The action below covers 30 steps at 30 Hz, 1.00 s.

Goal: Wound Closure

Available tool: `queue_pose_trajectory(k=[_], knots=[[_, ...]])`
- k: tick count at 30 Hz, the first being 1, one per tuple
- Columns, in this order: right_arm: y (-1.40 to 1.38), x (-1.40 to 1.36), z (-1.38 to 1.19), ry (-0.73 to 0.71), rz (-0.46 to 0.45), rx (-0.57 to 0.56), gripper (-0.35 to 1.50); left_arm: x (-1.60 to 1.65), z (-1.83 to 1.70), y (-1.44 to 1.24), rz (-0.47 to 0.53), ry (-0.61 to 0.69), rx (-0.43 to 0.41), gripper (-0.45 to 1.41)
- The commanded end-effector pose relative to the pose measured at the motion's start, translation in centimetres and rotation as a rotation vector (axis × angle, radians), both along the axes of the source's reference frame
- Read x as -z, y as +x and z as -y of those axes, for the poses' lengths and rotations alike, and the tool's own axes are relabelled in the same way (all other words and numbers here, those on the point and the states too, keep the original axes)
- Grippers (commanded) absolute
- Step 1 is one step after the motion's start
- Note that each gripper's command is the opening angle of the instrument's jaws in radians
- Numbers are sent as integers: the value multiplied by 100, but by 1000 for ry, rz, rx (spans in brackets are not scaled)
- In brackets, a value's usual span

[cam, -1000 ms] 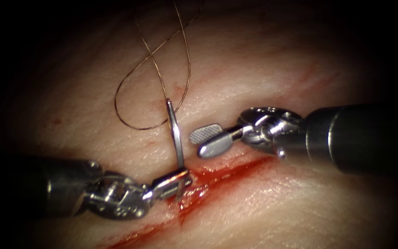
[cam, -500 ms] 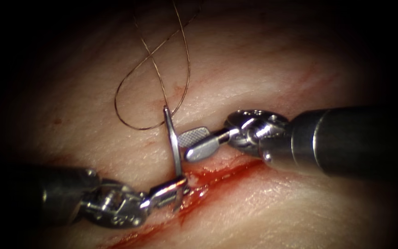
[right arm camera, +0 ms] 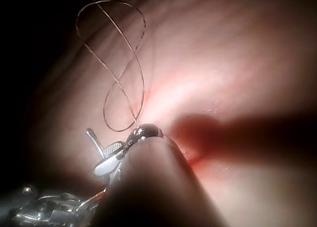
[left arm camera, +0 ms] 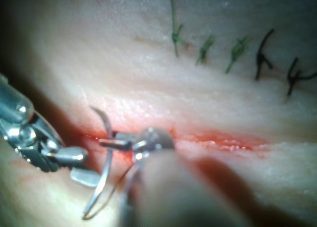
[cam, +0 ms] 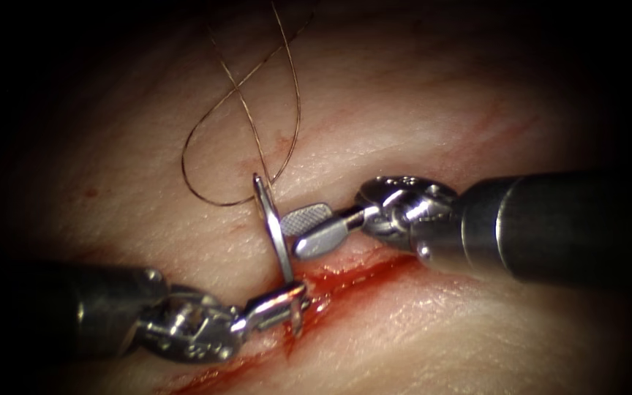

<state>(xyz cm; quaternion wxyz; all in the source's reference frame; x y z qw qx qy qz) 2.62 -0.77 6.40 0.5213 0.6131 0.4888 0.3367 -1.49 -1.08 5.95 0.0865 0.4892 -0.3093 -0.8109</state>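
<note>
Left end effector (cam: 279, 303) gripping needle (cam: 276, 230) near tip, at cut (cam: 352, 274)

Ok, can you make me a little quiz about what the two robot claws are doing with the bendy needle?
1. True or false: the left tool holds the needle.
2. What is the right tool holding? A) the thread B) the tissue C) nothing
3. What trails in a loop from the needle's upper end?

Key:
1. True. Its jaws are shut on the needle near its pointed end, at the cut.
2. C. Its jaws are open beside the needle's upper part.
3. The thread, lying on the tissue above the cut.
</note>
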Motion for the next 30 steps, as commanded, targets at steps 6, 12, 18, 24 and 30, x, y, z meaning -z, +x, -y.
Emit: queue_pose_trajectory(k=[6, 12, 18, 24, 30], knots=[[4, -10, 1, 1, 3, -4, 121, -5, 4, -5, 1, 3, -1, -45], [6, -13, -3, -3, 16, 1, 121, -5, 4, -6, 1, 3, 0, -45], [15, -12, -3, -2, 13, 3, 121, -5, 3, -8, 2, 2, 0, -45], [29, -11, -5, 1, 3, 13, 120, -6, 3, -8, 2, 2, 0, -45], [31, -2, -5, 7, -7, 27, 118, -7, 3, -8, 2, 1, -1, -45]])
